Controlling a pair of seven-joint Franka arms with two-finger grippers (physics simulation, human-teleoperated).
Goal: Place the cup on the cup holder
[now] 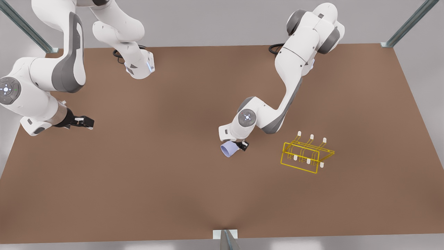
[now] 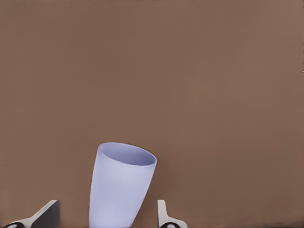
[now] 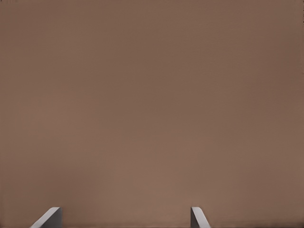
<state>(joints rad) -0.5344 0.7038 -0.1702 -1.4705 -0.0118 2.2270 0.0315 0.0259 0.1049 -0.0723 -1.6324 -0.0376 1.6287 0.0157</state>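
The pale lavender-blue cup (image 1: 229, 150) rests on the brown table, its mouth towards the front view's lower left, between the fingers of my left gripper (image 1: 239, 146), which is still open. In the left wrist view the cup (image 2: 121, 185) leans between the two fingertips (image 2: 164, 216) of the left gripper (image 2: 107, 218). The yellow wire cup holder (image 1: 305, 152), with white-capped prongs, stands on the table to the front view's right of the cup, apart from it. My right gripper (image 1: 88, 122) waits open at the front view's left, over bare table (image 3: 126, 218).
The brown table (image 1: 173, 180) spreads wide between the two arms and in front of them. Both arm bases (image 1: 138, 66) stand at the far edge. Metal frame posts (image 1: 406, 26) rise at the corners, and a bracket (image 1: 225, 236) sits at the near edge.
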